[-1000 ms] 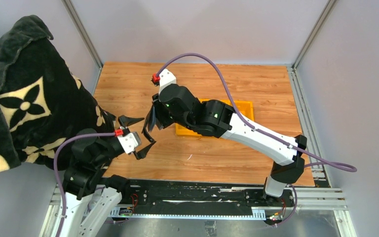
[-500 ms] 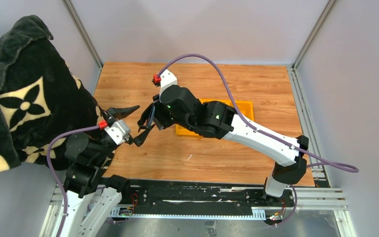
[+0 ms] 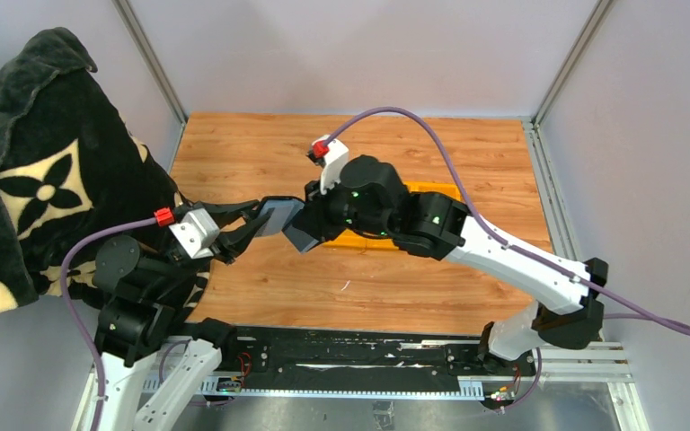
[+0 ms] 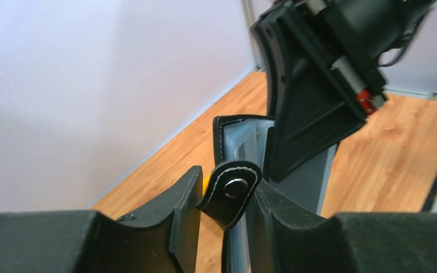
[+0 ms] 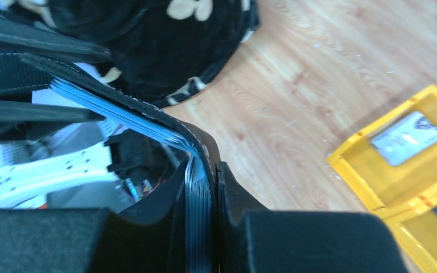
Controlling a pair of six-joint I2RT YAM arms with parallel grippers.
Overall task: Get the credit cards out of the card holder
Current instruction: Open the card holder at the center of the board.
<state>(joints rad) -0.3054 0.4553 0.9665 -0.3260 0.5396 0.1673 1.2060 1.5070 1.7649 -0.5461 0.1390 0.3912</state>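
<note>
operator: where do we locate the card holder (image 3: pixel 280 218)?
technician: we locate it in the air above the left part of the desk (image 3: pixel 368 278). it is spread open between the two grippers, just left of the yellow tray (image 3: pixel 445 190).
operator: how do we read the left gripper (image 4: pixel 229 182)?
technician: we read it as closed most of the way on the holder's strap tab (image 4: pixel 227 202). both fingers are still closing on the tab, one at each side edge.
operator: and the right gripper (image 5: pixel 201 173)?
technician: we see it pinched nearly closed on the opposite edge of the holder. the leather and the layers inside it are clamped between its fingers.
operator: where do we find the credit cards (image 5: pixel 114 115)?
technician: we see thin bluish-grey edges stacked inside the holder, which we take for the cards. we also note one grey card (image 5: pixel 408 136) lying flat in the tray, well apart from the holder. a black patterned blanket (image 3: pixel 36 162) hangs at the left.
</note>
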